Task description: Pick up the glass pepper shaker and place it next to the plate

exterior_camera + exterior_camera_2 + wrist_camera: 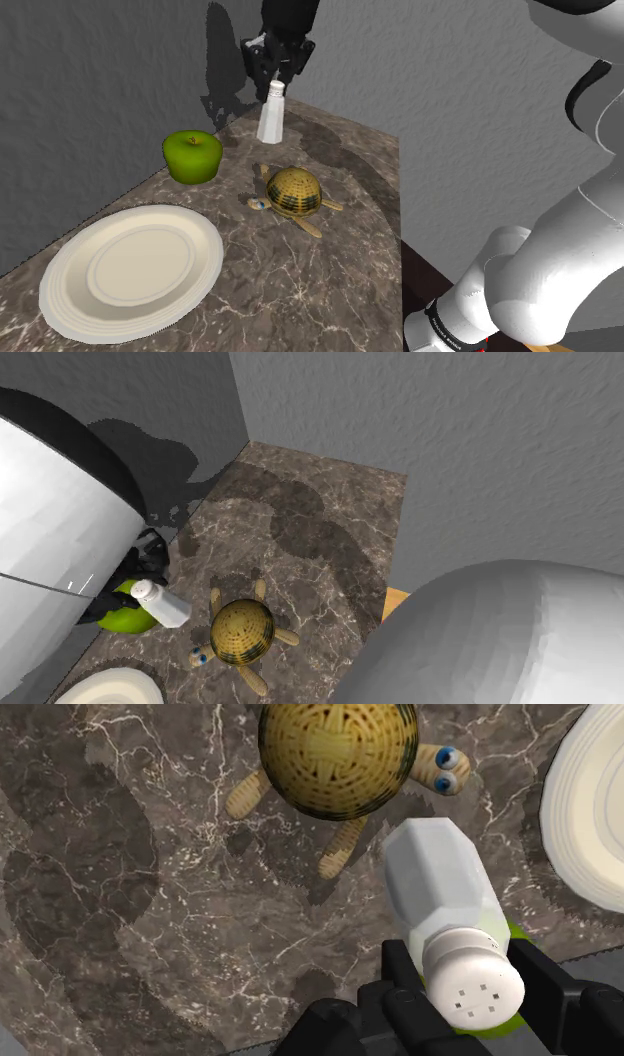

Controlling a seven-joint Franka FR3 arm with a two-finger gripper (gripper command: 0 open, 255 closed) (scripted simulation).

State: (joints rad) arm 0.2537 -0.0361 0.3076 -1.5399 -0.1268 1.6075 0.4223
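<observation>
My black gripper [276, 82] is shut on the white cap of the pepper shaker [272, 115], a pale, clear-bodied bottle. The shaker hangs upright well above the marble table [340, 270], over the area by the apple and turtle. In the wrist view the fingers [400, 979] clasp the cap on both sides, with the shaker's body [445, 889] pointing down towards the table. The second exterior view shows the shaker [162, 603] in front of a green apple. The white plate [60, 290] lies at the near left of the shoulder view, well apart from the shaker.
A green apple [193, 156] sits to the left of the shaker in the shoulder view. A woven yellow turtle [292, 192] lies between shaker and table middle. Grey walls stand behind and left of the table. The table's right edge drops off near the stand.
</observation>
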